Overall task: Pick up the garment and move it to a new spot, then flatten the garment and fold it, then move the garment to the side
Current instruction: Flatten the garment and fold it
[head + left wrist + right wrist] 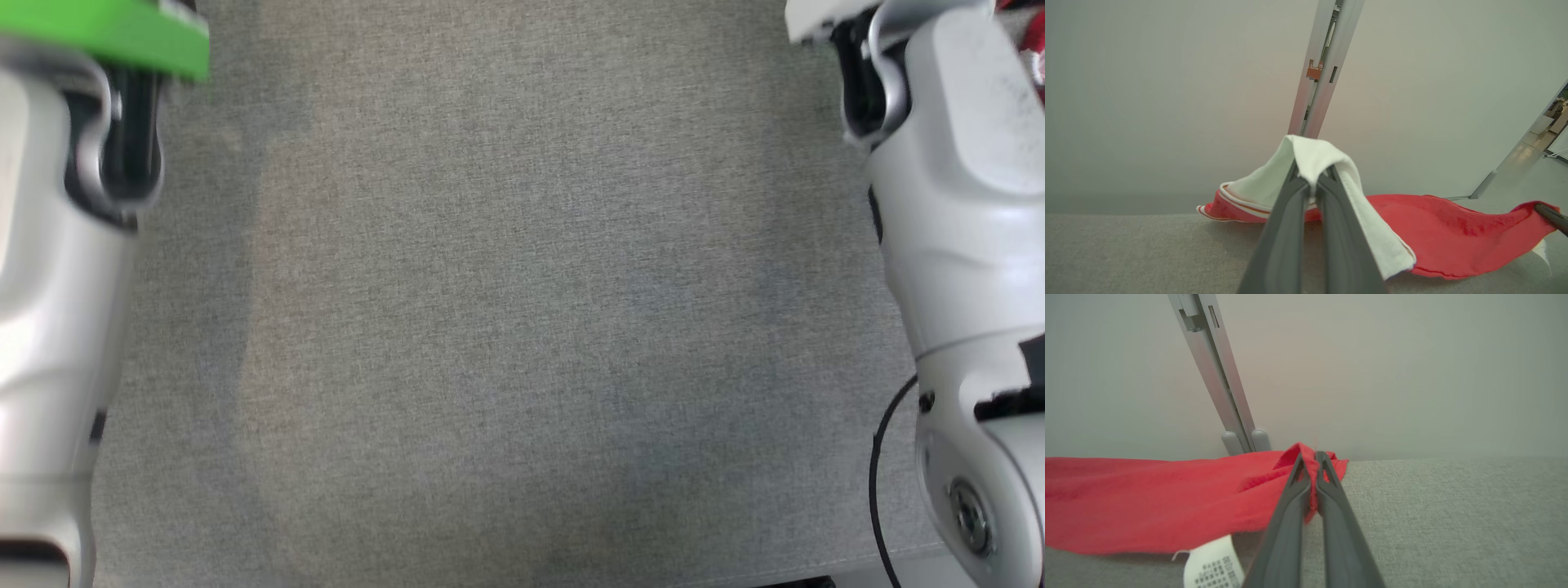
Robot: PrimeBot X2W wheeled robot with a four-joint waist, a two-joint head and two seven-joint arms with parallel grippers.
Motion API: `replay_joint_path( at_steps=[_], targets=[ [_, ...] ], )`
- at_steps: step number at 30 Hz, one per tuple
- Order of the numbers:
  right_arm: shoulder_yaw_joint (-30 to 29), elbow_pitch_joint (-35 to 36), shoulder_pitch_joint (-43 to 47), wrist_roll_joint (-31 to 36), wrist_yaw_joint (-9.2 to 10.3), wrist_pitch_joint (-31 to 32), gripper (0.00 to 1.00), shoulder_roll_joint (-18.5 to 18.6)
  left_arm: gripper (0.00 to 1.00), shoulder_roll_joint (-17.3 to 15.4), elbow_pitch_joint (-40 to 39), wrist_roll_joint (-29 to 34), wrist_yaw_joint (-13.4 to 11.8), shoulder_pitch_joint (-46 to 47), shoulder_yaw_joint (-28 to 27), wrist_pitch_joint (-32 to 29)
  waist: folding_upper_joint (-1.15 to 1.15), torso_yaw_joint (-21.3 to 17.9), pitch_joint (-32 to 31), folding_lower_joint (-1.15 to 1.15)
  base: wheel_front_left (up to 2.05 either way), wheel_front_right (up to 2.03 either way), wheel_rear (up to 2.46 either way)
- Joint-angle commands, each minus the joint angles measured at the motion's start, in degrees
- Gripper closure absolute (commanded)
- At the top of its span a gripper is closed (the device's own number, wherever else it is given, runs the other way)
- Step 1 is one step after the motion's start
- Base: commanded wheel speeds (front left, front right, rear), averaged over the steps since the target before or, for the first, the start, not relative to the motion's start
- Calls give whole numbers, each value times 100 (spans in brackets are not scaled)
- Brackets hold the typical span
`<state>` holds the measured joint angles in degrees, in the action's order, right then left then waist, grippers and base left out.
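The left gripper (pixel 1312 183) is pinched tight on the white sleeve (pixel 1327 157) of the red cloth T-shirt (pixel 1445 232), whose body trails off toward 3 o'clock. The right gripper (pixel 1310 465) is clamped on a red edge of the same shirt. From there the cloth runs to 9 o'clock, with its small white care tag (pixel 1214 565) showing at 7 o'clock. Beneath lies the grey woven tabletop (pixel 1453 518).

— What sort of place is this?
— A lab test booth, seemingly: bare pale partition panels (pixel 1167 102), an aluminium post (pixel 1341 41), a grey cloth-covered desk (pixel 522 327), and polished floor (pixel 1521 154) beyond.
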<state>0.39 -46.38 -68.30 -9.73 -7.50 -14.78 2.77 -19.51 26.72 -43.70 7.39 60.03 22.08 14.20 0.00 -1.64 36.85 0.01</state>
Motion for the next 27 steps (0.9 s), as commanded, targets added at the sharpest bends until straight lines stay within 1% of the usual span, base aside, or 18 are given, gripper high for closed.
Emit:
replay_joint_path(
  at_steps=[1,4,9,15,19,27],
  targets=[
    [49,113,177,-76,3,-36,100,26,100,-132,-170,-163,12,-281,-38,43,0,-61,-88,-1,0,0,0],
    [122,435,635,-261,3,-40,100,27,100,-312,-598,-393,13,-963,-119,64,0,-89,-241,-1,0,0,0],
    [214,966,1438,-453,3,-44,100,27,100,-472,-1289,-513,-11,-2073,-268,97,0,-130,-673,-1,0,0,0],
    [149,1645,2508,-610,3,74,100,28,100,-451,-2101,-551,-164,-3373,-315,98,0,-121,-1373,-1,0,0,0],
    [19,2316,3343,-738,3,332,100,28,100,-458,-2693,-626,-310,-4300,-337,102,0,-114,-1837,-1,0,0,0],
    [-399,4000,5193,-879,3,1016,100,28,100,-562,-3831,-714,-764,-6059,-416,100,0,-14,-2509,-1,0,0,0]
  ],
)
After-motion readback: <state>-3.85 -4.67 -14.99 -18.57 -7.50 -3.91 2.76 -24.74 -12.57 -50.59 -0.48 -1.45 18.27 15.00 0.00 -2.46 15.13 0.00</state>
